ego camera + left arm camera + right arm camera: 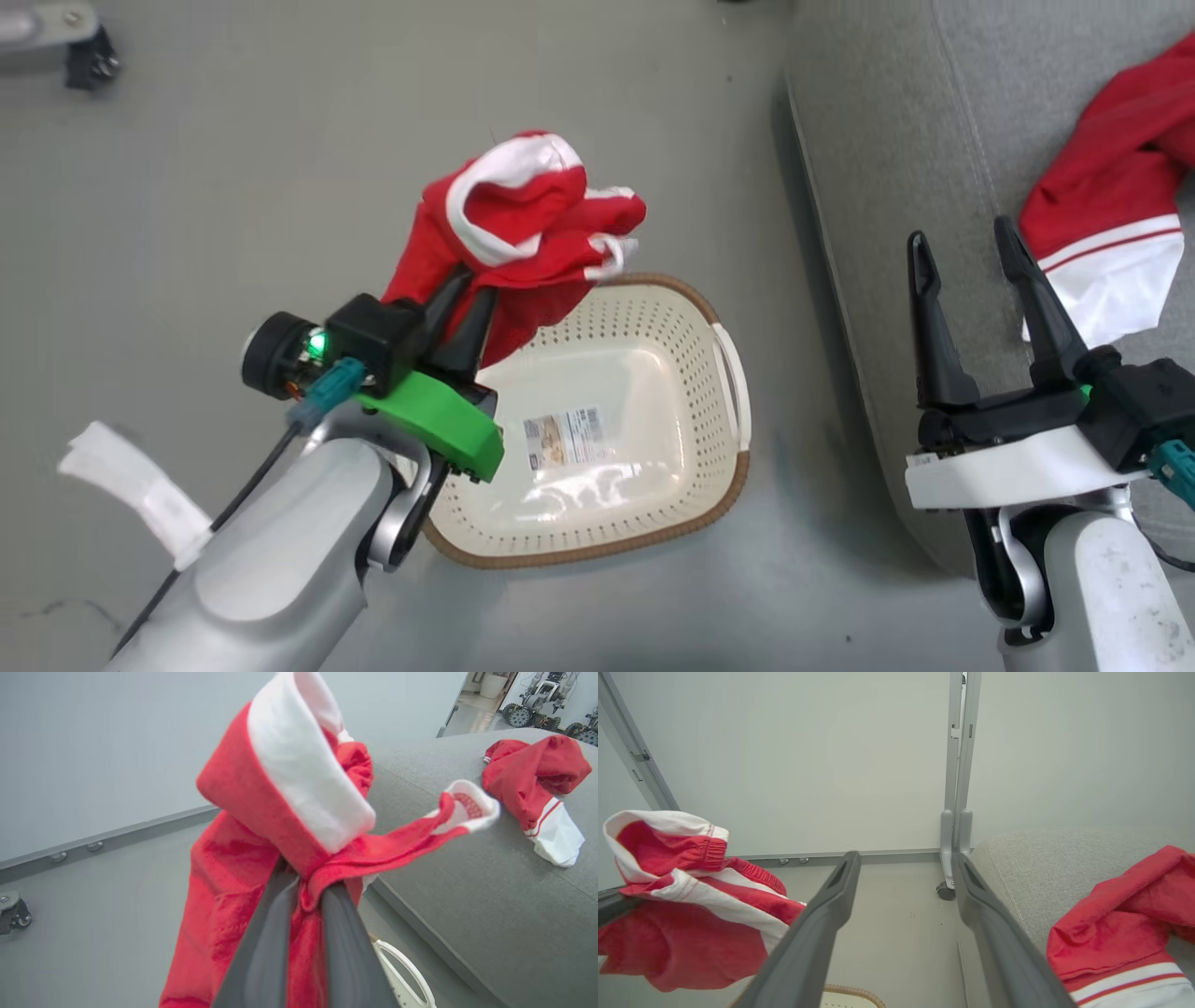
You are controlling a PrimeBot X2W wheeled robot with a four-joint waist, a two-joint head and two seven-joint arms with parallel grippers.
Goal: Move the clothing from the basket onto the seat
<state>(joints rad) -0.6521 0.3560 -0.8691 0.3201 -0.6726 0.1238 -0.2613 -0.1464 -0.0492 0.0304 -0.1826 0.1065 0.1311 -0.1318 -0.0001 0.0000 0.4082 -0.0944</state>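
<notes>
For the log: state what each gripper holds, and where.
Left gripper pinches a red garment by a bunched fold below its white band; right gripper is open, holding nothing.

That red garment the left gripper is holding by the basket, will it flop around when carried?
Likely floppy: the red garment droops in folds around the left gripper, one end trailing sideways. Probably light, since a narrow pinch holds the whole bundle. It should slump flat on the seat, like the other garment there.
</notes>
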